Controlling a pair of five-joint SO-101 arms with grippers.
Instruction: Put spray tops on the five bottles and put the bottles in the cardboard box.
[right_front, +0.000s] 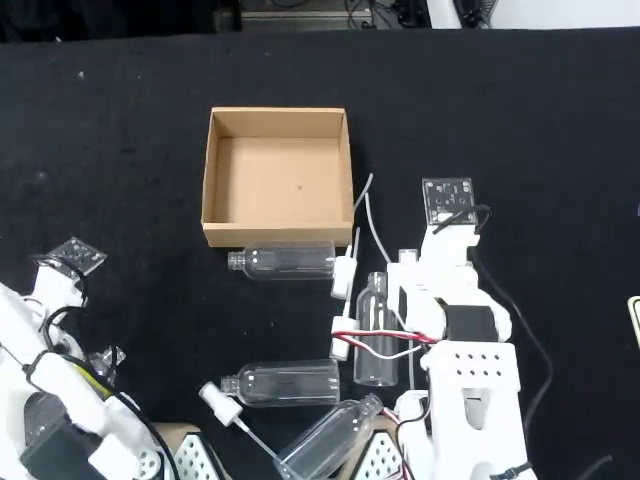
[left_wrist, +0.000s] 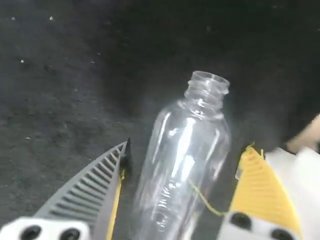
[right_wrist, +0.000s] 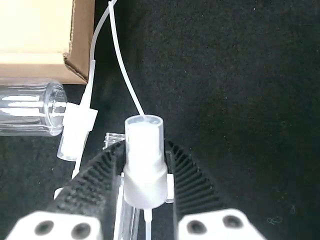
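— Right wrist view shows the right hand (right_wrist: 145, 146) clamped on a spray top (right_wrist: 145, 170), right of the cardboard box (right_front: 270, 235). And the left hand (left_wrist: 187, 147)?
— Its fingers (left_wrist: 95, 185) stand apart around a bottle (left_wrist: 180, 165) lying on the tabletop (left_wrist: 60, 75). Ungripped, it may roll, I think, and the long tube would miss the neck.

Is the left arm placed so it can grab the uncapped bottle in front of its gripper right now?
Probably yes. The left gripper has its jaws open on either side of the bottle, and it lies between them. Closing should catch the bottle's body.
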